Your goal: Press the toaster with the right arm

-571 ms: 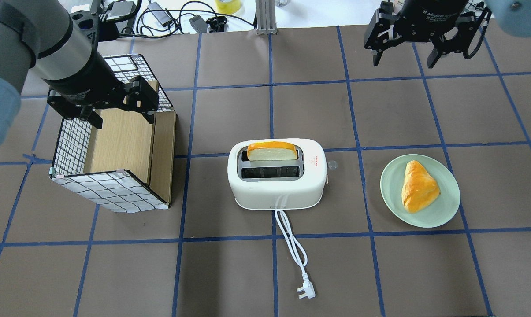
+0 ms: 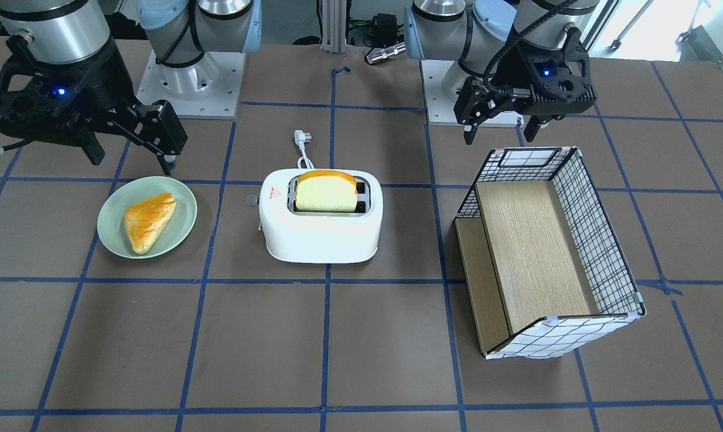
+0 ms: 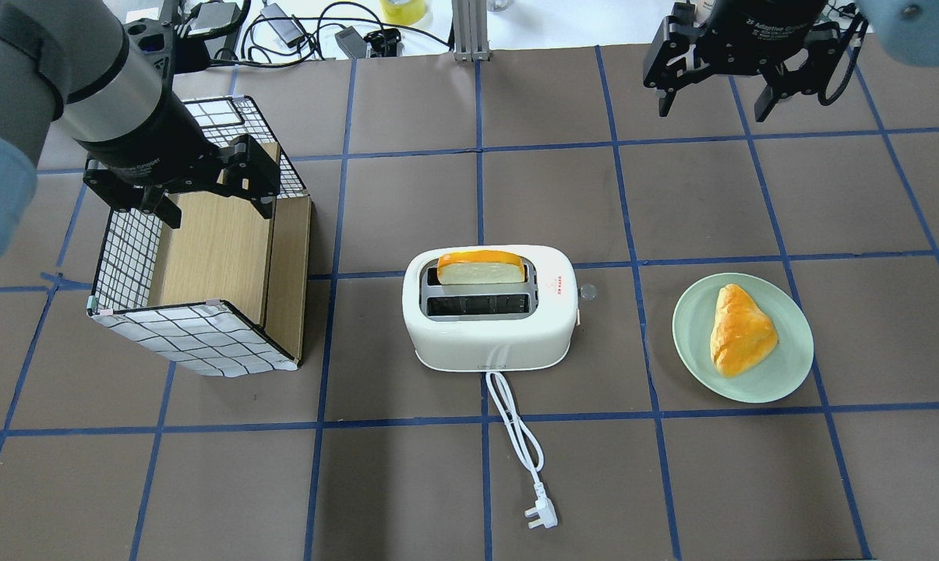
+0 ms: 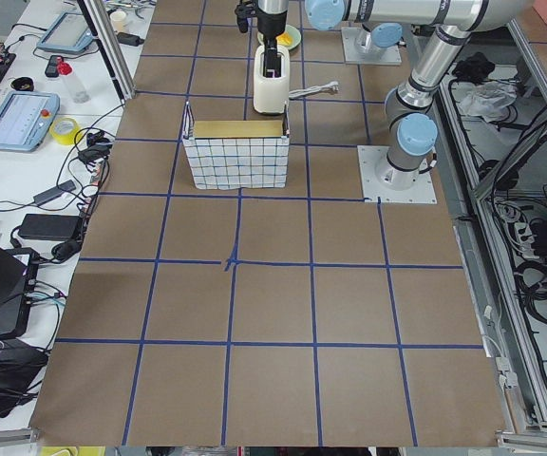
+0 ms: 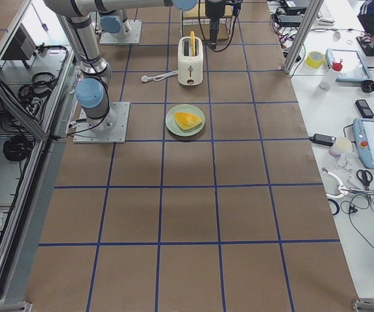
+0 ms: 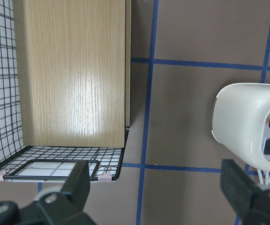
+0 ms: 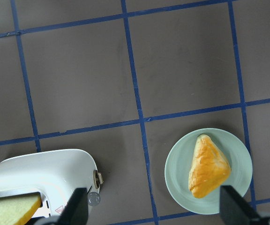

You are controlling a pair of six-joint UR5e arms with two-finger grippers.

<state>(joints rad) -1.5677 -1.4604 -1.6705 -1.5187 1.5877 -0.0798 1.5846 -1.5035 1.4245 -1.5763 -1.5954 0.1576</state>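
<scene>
While the overhead view lays out the toaster [image 3: 488,327] at the centre of the table, with a bread slice [image 3: 481,269] standing in its upper slot and its white cord running down the frame to a plug [image 3: 539,516], only the right wrist view looks straight down on the grey lever knob [image 7: 93,198]. It sits at the toaster's end in the lower left of that frame, with the green plate [image 7: 175,185] and its pastry [image 7: 209,166] at the lower right. The front-facing view alone shows a blue light on each gripper body. The right gripper [image 3: 713,109] hangs at the upper right of the overhead frame, pointing down, well apart from the toaster and touching nothing, its jaws spread wide and empty. The left gripper [image 3: 218,210] hovers over the grid-patterned box [image 3: 196,343] at the left of that frame, jaws likewise wide and holding nothing.
</scene>
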